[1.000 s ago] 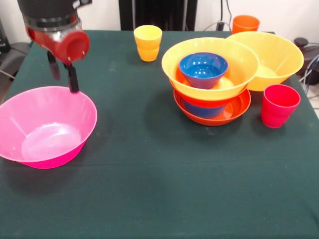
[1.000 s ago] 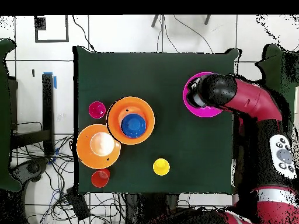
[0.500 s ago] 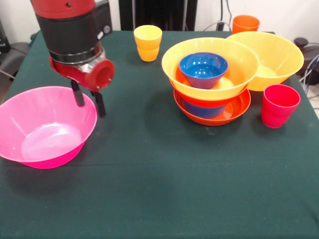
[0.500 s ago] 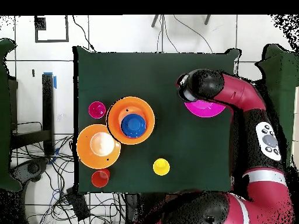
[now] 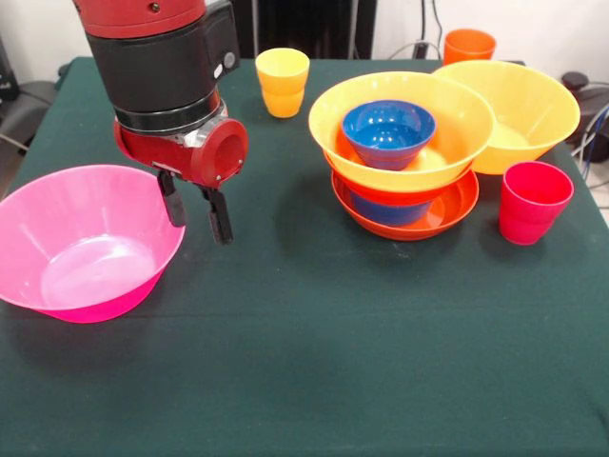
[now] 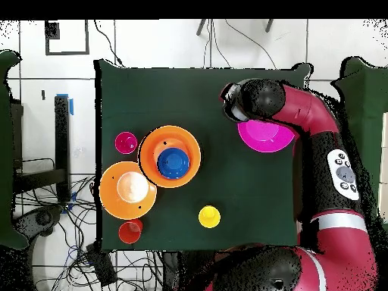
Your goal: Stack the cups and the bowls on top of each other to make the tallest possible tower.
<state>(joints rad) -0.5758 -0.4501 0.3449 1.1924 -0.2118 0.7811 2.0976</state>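
Beside the gripper [image 5: 196, 208], on the side of its left finger as seen from the front, sits one pink bowl [image 5: 86, 243], upright and empty on the green table [image 5: 314, 362]; that finger overlaps the bowl's rim in the front view, contact not certain. Fingers spread, nothing between them, tips pointing down well above the cloth. Well apart on the gripper's other side, the tower [image 5: 404, 152]: counted from the bottom, one shallow red-orange bowl [image 5: 447, 214], one blue bowl [image 5: 385, 211] half hidden inside it, a second red-orange bowl showing only as a rim, one large yellow bowl [image 5: 400, 129], and a second blue bowl [image 5: 388, 131] on top. Touching the tower's far side, a second large yellow bowl [image 5: 519, 109], empty. Three cups, all standing alone: yellow cup [image 5: 283, 82] behind the gripper, orange cup [image 5: 468, 46] behind the farther yellow bowl, red cup [image 5: 533, 202] just beside the tower. From overhead, only the tower's top layers visible, lower bowls hidden; gripper itself hidden under the arm [image 6: 303, 121], which covers part of the pink bowl. Front view alone shows the fingers and the stacked layers.
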